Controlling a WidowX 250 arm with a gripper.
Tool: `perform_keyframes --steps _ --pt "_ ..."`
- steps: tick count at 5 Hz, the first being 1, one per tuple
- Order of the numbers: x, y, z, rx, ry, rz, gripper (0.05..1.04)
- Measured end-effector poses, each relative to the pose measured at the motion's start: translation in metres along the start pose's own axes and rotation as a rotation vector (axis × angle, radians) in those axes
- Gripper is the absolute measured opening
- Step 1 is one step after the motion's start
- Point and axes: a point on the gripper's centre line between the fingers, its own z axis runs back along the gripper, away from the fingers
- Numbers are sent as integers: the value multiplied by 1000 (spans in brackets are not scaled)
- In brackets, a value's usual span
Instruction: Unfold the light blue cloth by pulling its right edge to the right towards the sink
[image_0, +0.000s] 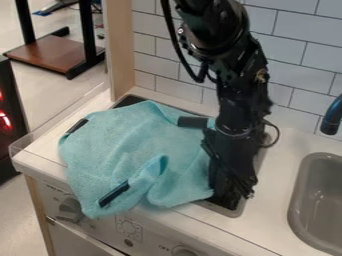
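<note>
My gripper (231, 192) hangs low over the right part of the stove top, pointing down beside the right edge of a teal cloth (137, 145). The cloth lies rumpled over most of the dark stove top, with a raised fold near its front and its front part draping over the counter edge. Black strips show at its left corner, front fold and upper right. The gripper overlaps the cloth's right edge in the view; whether it holds any cloth, I cannot tell.
A grey sink (319, 200) is set into the white counter (272, 200) at the right, with a dark blue faucet (332, 117) above it. Stove knobs (69, 210) line the front panel. A tiled wall (294, 55) stands behind.
</note>
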Motion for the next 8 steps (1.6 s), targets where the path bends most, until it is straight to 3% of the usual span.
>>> perform_keyframes --steps 1,3,4,5,7,8 --pt "1 7 15 -20 -44 25 48" --pt "19 -10 54 -142 -154 68 48" --pt "30 -23 59 -180 -192 58 48" --pt "48 -41 64 -181 -232 28 48" --pt "67 -59 38 -170 -222 49 48" --pt "71 -63 22 -166 -186 47 70"
